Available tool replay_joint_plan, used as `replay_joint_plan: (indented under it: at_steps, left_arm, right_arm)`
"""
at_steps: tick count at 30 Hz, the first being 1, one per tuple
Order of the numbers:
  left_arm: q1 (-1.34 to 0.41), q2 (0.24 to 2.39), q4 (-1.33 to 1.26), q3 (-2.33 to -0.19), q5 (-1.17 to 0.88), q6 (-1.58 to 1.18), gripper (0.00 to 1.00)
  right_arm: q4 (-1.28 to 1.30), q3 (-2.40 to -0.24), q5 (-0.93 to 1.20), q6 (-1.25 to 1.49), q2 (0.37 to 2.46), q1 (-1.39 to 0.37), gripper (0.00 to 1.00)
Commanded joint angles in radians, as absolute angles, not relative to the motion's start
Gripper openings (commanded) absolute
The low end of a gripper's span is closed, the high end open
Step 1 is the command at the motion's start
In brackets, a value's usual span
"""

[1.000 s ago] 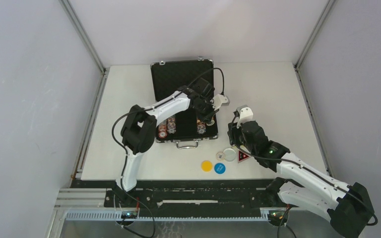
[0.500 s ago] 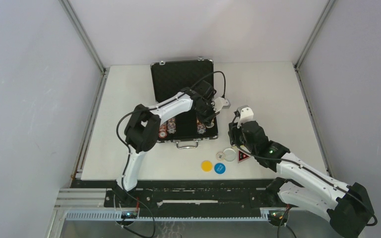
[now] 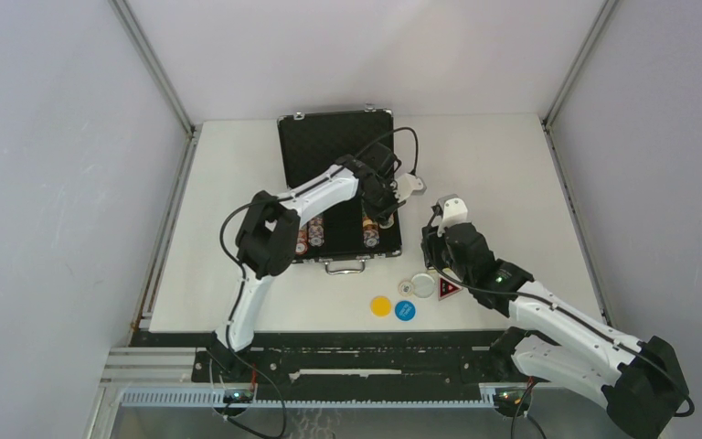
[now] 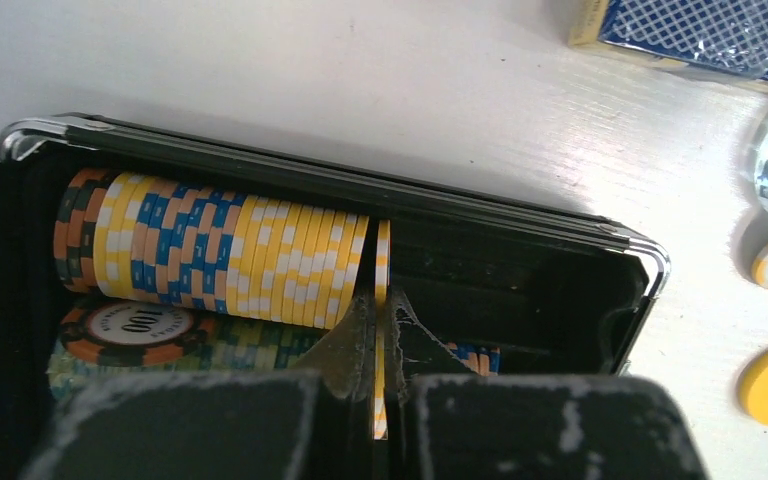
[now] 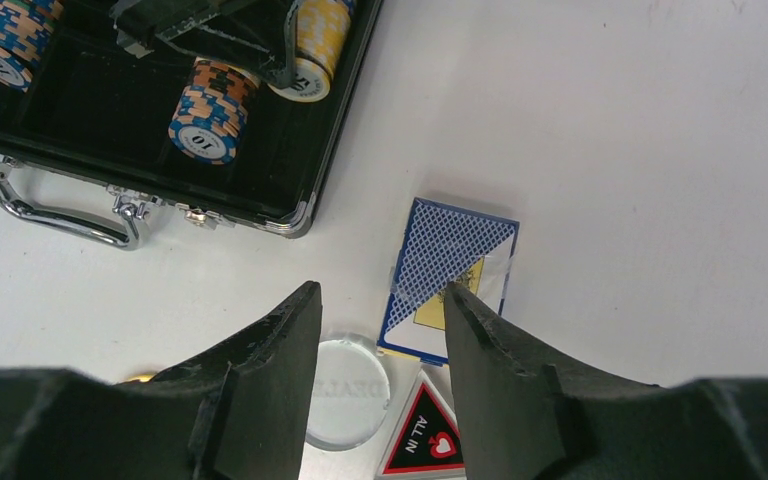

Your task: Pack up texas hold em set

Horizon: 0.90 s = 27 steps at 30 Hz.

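I have my left gripper clenched on one yellow chip inside the open case at mid-frame, while my right gripper hangs released over the card deck just beside the case's lower right corner.

The left arm reaches forward from its base with the elbow raised and the forearm angled to the right. The left hand points downward, both fingers pressed flat against a single yellow-and-white chip held on edge. The right arm extends forward and to the left. The right hand points more sideways than down, fingers parted, gripping nothing.
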<state>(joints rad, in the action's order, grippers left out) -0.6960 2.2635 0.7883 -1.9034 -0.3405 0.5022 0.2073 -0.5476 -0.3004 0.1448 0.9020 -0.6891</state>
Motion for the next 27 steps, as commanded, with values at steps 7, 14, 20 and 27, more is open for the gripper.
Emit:
replay_joint_plan:
  at_steps: [7,14,20,27]
  left_arm:
    - [-0.673,2.287,0.834,-1.972,-0.345,0.568,0.00]
    - [-0.673,2.248,0.822,-1.937,-0.330,0.577,0.03]
    - [-0.673,2.253,0.822,-1.957,-0.286,0.561,0.10]
    - [-0.673,2.243,0.822,-1.953,-0.291,0.554,0.19]
  right_arm:
    - [0.155,-0.546,-0.284,0.158,0.918,-0.678,0.56]
    - [0.152,-0.543,-0.276,0.158,0.918,-0.676,0.56]
    - [0.140,-0.535,-0.274,0.155,0.924,-0.674,0.56]
    - [0.126,-0.527,-0.264,0.155,0.938,-0.669,0.56]
